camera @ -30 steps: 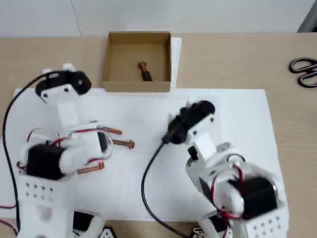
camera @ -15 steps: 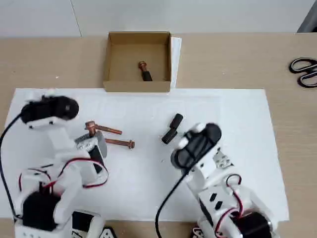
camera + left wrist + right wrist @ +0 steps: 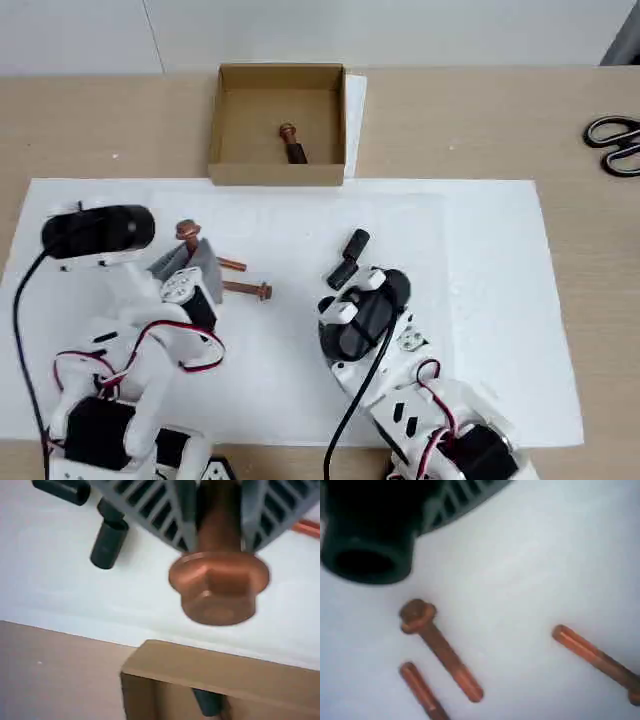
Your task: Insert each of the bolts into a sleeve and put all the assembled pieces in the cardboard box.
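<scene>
Alignment of bolt and sleeve is, in my judgement, the matter on which the coming move turns.

At the left, the left claw is pinching a copper-coloured metal bolt by its shank. The flanged hexagonal head sticks out free of the grey ribbed jaws. In the high view it points toward the far side of the wooden bench. The other end of the shank is hidden by the jaws.

Just to the right of this claw, 2 loose copper bolts lie on the white paper sheet, with their long axes roughly across the bench. Beyond them, at the far edge of the sheet, stands the shallow brown cardboard box. It holds 1 assembled piece, a copper head on a black tube.

Further right, 3 loose black tube sleeves lie near each other, between the 2 arms.

At the right, the right claw appears pressed on 1 more short black sleeve, whose open mouth shows in its own wrist view. So the held bolt lies to the left of the held sleeve, with the loose parts between them. I judge that the shank axis and the bore must come onto 1 line. I cannot tell how much free shank there is to enter the bore.
</scene>
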Robot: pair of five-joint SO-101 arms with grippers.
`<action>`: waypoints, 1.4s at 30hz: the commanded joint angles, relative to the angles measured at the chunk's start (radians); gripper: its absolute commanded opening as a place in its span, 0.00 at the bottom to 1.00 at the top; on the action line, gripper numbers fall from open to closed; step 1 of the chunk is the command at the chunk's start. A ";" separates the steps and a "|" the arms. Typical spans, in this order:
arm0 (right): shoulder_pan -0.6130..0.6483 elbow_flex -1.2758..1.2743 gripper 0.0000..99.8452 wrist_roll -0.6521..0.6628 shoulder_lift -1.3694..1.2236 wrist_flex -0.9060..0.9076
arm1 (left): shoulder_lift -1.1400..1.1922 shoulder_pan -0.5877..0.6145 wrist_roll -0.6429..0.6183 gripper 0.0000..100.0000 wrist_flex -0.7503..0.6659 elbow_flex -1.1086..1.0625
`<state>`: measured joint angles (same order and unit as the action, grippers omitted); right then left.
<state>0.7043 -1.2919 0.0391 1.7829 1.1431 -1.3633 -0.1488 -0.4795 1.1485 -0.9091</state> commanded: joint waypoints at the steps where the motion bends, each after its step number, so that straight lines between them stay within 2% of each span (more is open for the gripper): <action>1: 0.035 -0.009 0.00 -0.017 0.012 -0.051 | -0.020 -0.063 -0.008 0.01 -0.092 -0.005; 8: 0.084 -0.035 0.00 -0.015 0.005 -0.091 | -0.014 -0.180 -0.009 0.01 -0.192 -0.005; 13: 0.131 -0.046 0.00 -0.014 0.004 -0.102 | -0.014 -0.229 -0.009 0.01 -0.195 -0.005; 24: 0.133 -0.057 0.00 -0.014 0.008 -0.142 | -0.014 -0.330 -0.058 0.01 -0.193 -0.005; 30: 0.130 -0.057 0.00 -0.015 0.012 -0.142 | -0.014 -0.328 -0.069 0.01 -0.192 -0.007; 36: 0.130 -0.055 0.00 -0.015 0.012 -0.142 | -0.015 -0.324 -0.176 0.01 -0.173 -0.015; 42: 0.130 -0.052 0.00 -0.015 0.012 -0.142 | -0.021 -0.293 -0.181 0.01 -0.130 -0.048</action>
<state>0.8362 -1.3533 0.0330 1.7845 1.0296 -1.3740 -0.4465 -0.6513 1.0058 -0.9521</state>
